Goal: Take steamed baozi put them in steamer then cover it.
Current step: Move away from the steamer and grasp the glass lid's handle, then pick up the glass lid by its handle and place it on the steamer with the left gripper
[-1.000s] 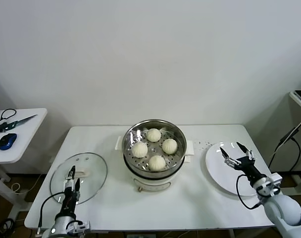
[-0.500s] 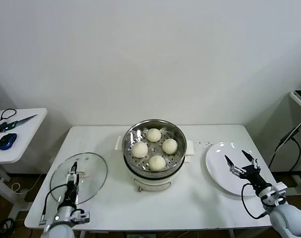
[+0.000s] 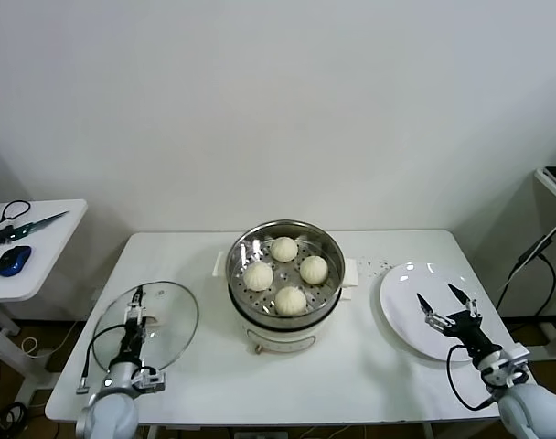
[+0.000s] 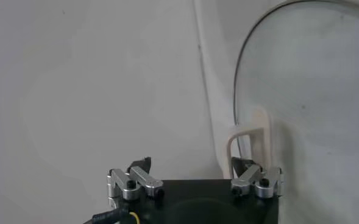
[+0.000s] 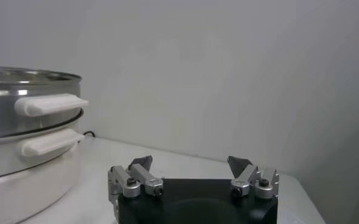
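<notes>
Table [image 3: 369, 366]: white, rectangular, against a plain pale wall [image 3: 278, 101].
Plate [image 3: 401, 315]: white, round, flat on the table's right part.
Side table [image 3: 26, 265]: white, well left of the main table.
Mouse [image 3: 14, 260]: blue, on the side table.
Scissors [image 3: 26, 224]: black-handled, just behind the mouse.

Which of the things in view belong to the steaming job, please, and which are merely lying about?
Belonging to the job:
- four steamed baozi, already in the steamer
- steamer
- glass cover, lying flat on the table
- left gripper, open above the cover
- right gripper, open over the plate

Lying about:
- white plate
- blue mouse and scissors on the side table
</notes>
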